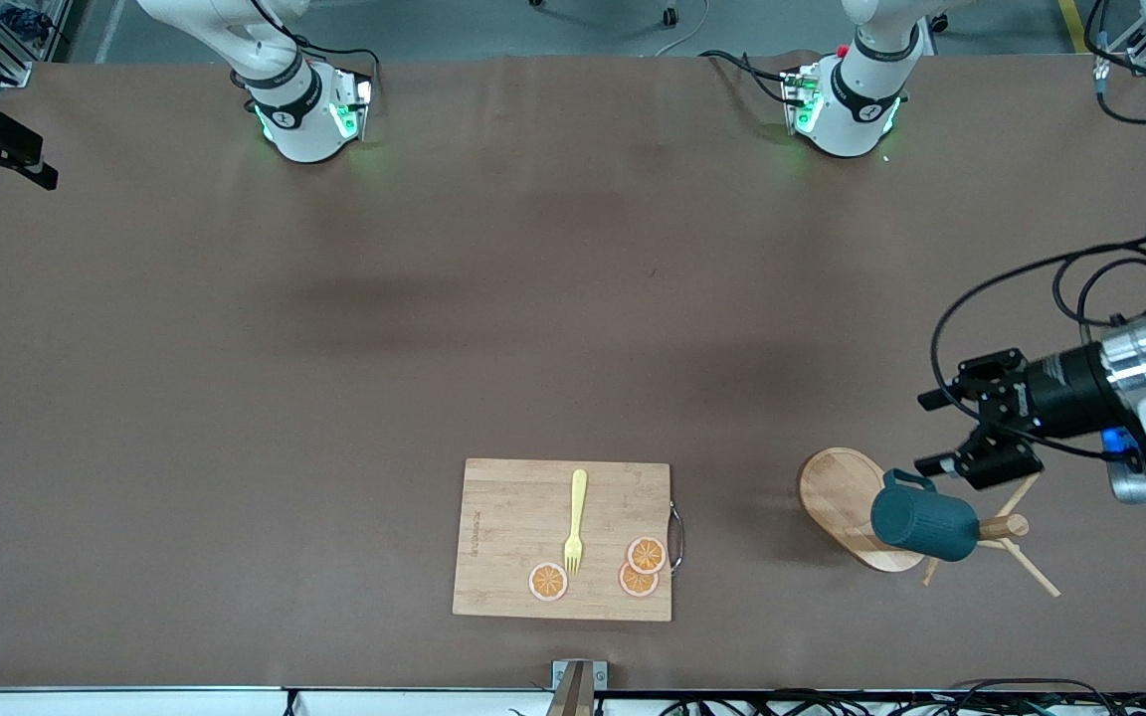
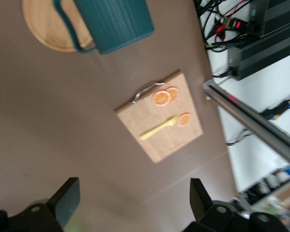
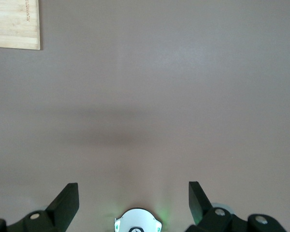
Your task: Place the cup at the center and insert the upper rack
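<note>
The dark teal cup (image 1: pixel 921 522) hangs on its side on a peg of the wooden upper rack, its handle (image 1: pixel 906 480) toward the left gripper. The rack's oval base (image 1: pixel 837 492) stands near the left arm's end of the table, with the post top (image 1: pixel 1009 527) and thin pegs showing past the cup. My left gripper (image 1: pixel 934 432) is open and empty in the air just beside the cup. The left wrist view shows the cup (image 2: pixel 113 21), the rack's base (image 2: pixel 43 29) and the open left gripper (image 2: pixel 134 203). My right gripper (image 3: pixel 134 203) is open and empty over bare table by its own base.
A bamboo cutting board (image 1: pixel 503 537) lies near the front edge, at mid-table. It carries a yellow fork (image 1: pixel 576 522) and three orange slices (image 1: pixel 647 554). It also shows in the left wrist view (image 2: pixel 159 140), and a corner of it in the right wrist view (image 3: pixel 14 24). The right arm's base (image 1: pixel 299 114) and the left arm's base (image 1: pixel 847 109) stand at the table's back edge.
</note>
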